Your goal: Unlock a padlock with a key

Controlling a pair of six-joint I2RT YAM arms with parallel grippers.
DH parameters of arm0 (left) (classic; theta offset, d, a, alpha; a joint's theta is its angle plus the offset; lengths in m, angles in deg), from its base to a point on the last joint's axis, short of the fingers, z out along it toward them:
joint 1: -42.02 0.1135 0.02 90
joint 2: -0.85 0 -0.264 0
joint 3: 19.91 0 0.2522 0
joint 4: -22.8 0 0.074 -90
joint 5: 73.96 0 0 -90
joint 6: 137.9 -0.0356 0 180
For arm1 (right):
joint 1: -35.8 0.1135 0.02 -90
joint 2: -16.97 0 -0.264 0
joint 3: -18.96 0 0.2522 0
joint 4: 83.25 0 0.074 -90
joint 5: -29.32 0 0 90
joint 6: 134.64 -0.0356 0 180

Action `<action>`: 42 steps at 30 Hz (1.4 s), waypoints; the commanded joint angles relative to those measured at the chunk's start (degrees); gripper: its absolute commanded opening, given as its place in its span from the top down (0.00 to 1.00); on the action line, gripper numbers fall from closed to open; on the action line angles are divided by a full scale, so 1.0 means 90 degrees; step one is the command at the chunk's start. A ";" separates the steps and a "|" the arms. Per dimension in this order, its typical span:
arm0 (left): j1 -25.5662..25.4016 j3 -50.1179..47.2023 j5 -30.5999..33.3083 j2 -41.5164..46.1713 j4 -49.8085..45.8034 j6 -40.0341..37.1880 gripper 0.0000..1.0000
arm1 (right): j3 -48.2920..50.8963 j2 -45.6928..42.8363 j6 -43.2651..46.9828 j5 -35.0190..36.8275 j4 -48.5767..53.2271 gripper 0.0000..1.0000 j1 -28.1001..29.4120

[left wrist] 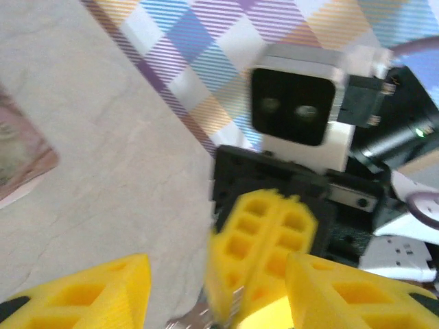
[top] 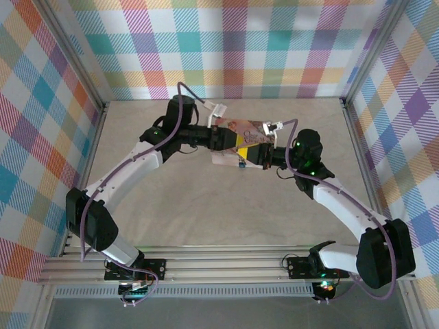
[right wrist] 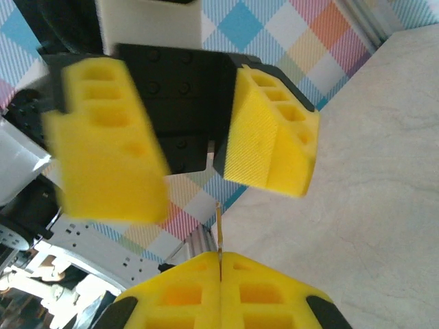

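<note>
Right gripper [right wrist: 219,266] pinched on thin blade, probably key [right wrist: 219,229]; left gripper [right wrist: 193,179] spread wide, blurred.

Pink picture-printed box [top: 233,125], beige tabletop [top: 206,205], plaid walls [top: 240,48] around, aluminium rail [top: 226,271] at near edge

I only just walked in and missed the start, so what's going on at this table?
Two robot arms face each other nose to nose above the middle of the table, high over a pink printed box. The right gripper is shut on a thin metal blade, apparently the key, which points toward the left gripper. That one is open, with its fingers spread. The padlock is too hard to make out, so I can't tell whether the key is in it.
</note>
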 commanded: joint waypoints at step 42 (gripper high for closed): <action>-0.0102 -0.2158 -0.0290 0.0280 0.4117 0.2410 0.73 | -0.0069 0.0470 -0.0905 0.0533 -0.0891 1.00 0.0006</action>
